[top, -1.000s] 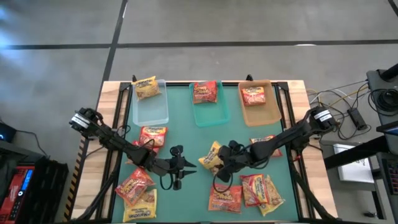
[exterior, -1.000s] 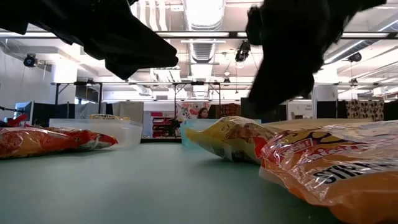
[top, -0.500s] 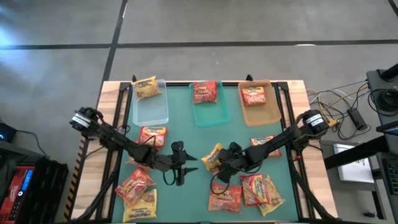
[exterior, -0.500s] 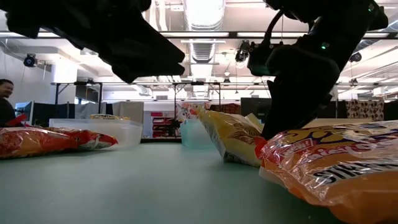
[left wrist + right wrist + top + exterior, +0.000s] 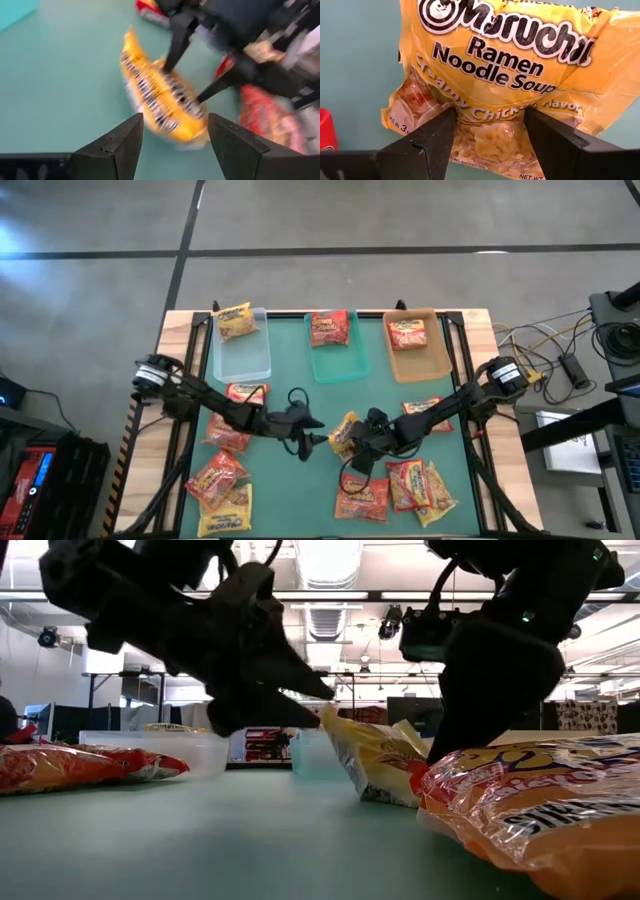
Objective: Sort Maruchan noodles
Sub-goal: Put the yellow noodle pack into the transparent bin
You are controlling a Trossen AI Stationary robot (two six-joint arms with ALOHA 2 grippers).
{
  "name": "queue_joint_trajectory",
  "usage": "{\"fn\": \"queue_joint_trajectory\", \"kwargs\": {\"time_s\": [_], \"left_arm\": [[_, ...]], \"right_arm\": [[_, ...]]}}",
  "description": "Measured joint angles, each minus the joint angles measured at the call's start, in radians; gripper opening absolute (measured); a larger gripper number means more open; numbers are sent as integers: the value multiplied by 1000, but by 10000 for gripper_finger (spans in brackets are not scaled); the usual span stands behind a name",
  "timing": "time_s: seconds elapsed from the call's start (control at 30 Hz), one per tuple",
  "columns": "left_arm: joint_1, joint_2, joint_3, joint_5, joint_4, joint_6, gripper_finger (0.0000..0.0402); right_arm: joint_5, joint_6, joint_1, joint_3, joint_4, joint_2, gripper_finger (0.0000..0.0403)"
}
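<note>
Lying along the left edge of the green mat [image 5: 290, 375] are several red packets [image 5: 218, 476], with one yellow-labelled packet at the near left corner [image 5: 226, 523] and another red one [image 5: 246, 394] just below the clear tray [image 5: 243, 355], which holds a yellow packet [image 5: 235, 319] at its far end. Right of that, the left gripper [image 5: 312, 430] reaches toward the mat's middle with its fingers [image 5: 112, 145] spread open and empty, pointing at the yellow packet [image 5: 343, 431] that sits at the centre. That packet stands tilted on the mat in the low view, and the right gripper [image 5: 358, 442] has its fingers [image 5: 427, 136] on either side of its lower edge, apparently pinching it, though the contact itself is hard to make out. The teal tray [image 5: 334, 345], beyond the centre packet, holds a red packet [image 5: 329, 328]; the tan tray [image 5: 417, 345] to its right holds another [image 5: 407, 333]. Near the mat's right edge lies one more red packet [image 5: 426, 410], and a cluster of red and orange packets [image 5: 410, 485] lies at the near right.
</note>
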Motion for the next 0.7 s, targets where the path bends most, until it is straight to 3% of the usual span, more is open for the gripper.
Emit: {"fn": "queue_joint_trajectory", "kwargs": {"time_s": [0.37,0.7], "left_arm": [[61,89,0,22,72,-134,206],[77,143,14,59,181,-166,206]], "right_arm": [[107,-237,0,-2,61,3,231],[135,-369,-14,-3,116,4,231]]}}
